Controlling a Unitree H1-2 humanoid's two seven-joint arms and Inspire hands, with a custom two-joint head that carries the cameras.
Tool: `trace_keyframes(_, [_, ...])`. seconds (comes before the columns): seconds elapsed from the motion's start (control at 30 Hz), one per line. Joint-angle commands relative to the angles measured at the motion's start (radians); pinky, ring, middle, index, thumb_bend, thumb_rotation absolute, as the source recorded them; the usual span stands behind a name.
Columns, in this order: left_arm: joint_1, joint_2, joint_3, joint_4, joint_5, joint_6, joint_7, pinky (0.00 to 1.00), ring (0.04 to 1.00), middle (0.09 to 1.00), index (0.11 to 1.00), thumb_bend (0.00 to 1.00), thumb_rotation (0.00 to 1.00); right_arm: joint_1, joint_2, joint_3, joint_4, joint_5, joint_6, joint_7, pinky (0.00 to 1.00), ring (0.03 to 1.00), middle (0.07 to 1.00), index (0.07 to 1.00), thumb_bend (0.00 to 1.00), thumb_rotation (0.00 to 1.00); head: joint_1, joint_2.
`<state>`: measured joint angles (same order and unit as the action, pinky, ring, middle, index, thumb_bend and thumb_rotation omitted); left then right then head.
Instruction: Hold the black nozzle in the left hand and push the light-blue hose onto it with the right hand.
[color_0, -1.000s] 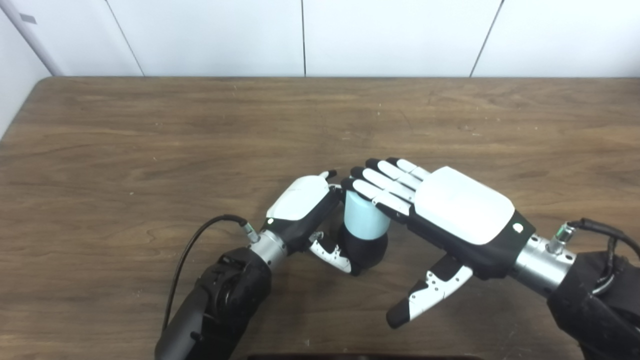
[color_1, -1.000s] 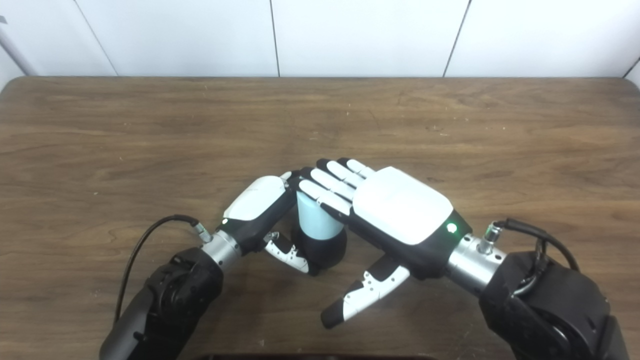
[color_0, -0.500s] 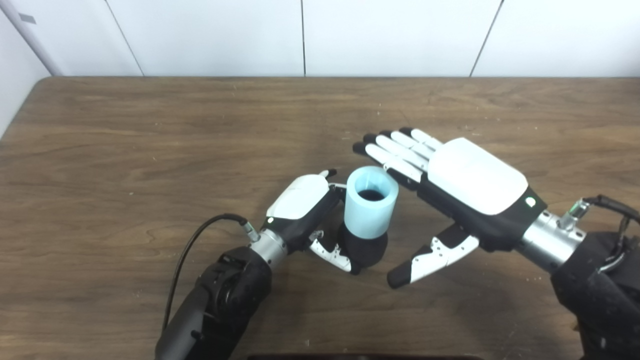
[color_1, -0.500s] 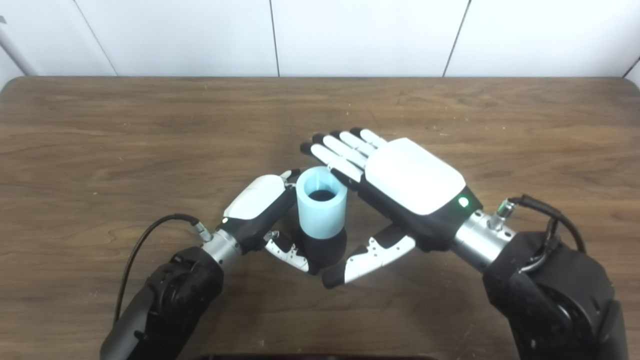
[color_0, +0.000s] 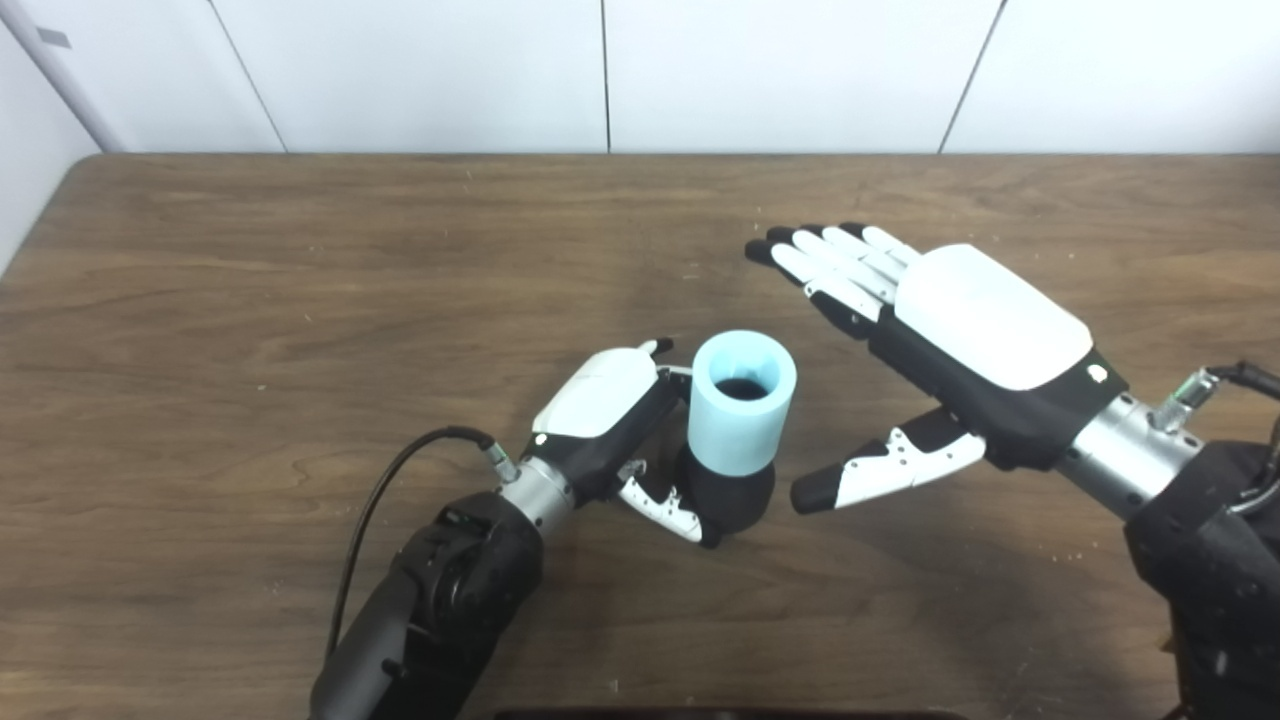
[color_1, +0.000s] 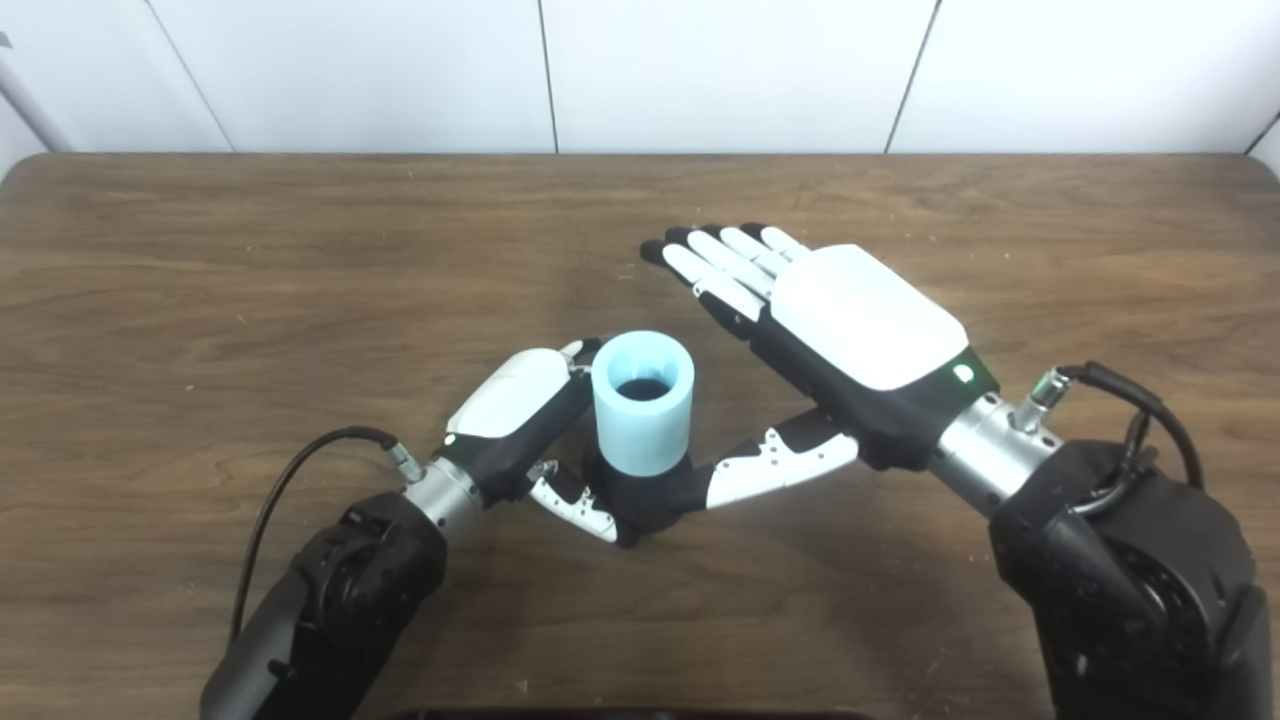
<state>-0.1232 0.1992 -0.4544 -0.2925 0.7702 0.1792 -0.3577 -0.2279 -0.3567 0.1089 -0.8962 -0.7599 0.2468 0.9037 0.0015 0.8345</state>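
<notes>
The light-blue hose, a short thick-walled tube, stands upright on top of the black nozzle, its lower end seated over the nozzle's top and its open mouth facing up with a dark hollow inside. Both sit near the middle of the wooden table, toward its near edge. The left hand is wrapped around the black nozzle from the left: its thumb curls across the near side of the nozzle, and its fingers seem to pass behind the hose, though they are mostly hidden there. The right hand hovers to the right and slightly farther back, palm down, holding nothing, with fingers stretched out flat and close together and the thumb spread wide. The thumb tip points toward the nozzle and lies just beside it, apparently apart. A black cable loops out from the left wrist.
</notes>
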Motion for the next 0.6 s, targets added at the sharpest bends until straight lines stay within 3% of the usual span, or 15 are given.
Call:
trace_keyframes(0.0, [0.010,0.026,0.000,0.040,0.024,0.025,-0.025,0.88,0.697,0.519,0.475,0.52,0.00,-0.017,0.001,-0.017,-0.010,-0.004,0.015,-0.021,1.00,1.000,1.000,1.000,0.63,0.96,0.001,0.000])
trace_keyframes(0.03, [0.009,0.025,0.000,0.042,0.032,0.021,-0.017,0.86,0.704,0.606,0.487,0.52,0.03,-0.014,0.001,-0.018,-0.010,-0.005,0.019,-0.022,1.00,1.000,1.000,1.000,0.62,0.96,0.002,-0.001])
trace_keyframes(0.1, [0.008,0.027,-0.003,0.041,0.046,0.009,-0.003,0.84,0.716,0.668,0.495,0.52,0.05,-0.009,0.002,-0.017,-0.010,-0.007,0.026,-0.023,1.00,1.000,1.000,1.000,0.62,0.96,0.001,-0.001])
trace_keyframes(0.13, [0.008,0.029,-0.004,0.039,0.053,0.001,0.006,0.83,0.759,0.736,0.633,0.73,0.12,-0.007,0.002,-0.017,-0.011,-0.008,0.029,-0.023,1.00,1.000,1.000,1.000,0.62,0.96,0.001,-0.001])
trace_keyframes(0.17, [0.008,0.031,-0.005,0.035,0.059,-0.008,0.016,0.83,0.783,0.769,0.689,0.80,0.14,-0.005,0.003,-0.016,-0.011,-0.009,0.031,-0.023,1.00,1.000,1.000,1.000,0.61,0.96,0.001,-0.001])
trace_keyframes(0.3, [0.008,0.038,0.004,0.040,0.063,-0.070,0.076,0.91,0.888,0.884,0.848,0.92,0.22,0.002,0.003,-0.016,-0.008,-0.009,0.034,-0.024,1.00,1.000,1.000,1.000,0.61,0.96,0.001,-0.003])
trace_keyframes(0.57, [0.006,0.043,0.022,0.102,0.083,-0.246,0.239,1.00,0.952,0.938,0.903,0.98,0.28,0.004,0.007,-0.015,0.001,-0.012,0.039,-0.026,1.00,1.000,1.000,1.000,0.61,0.96,-0.002,-0.003])
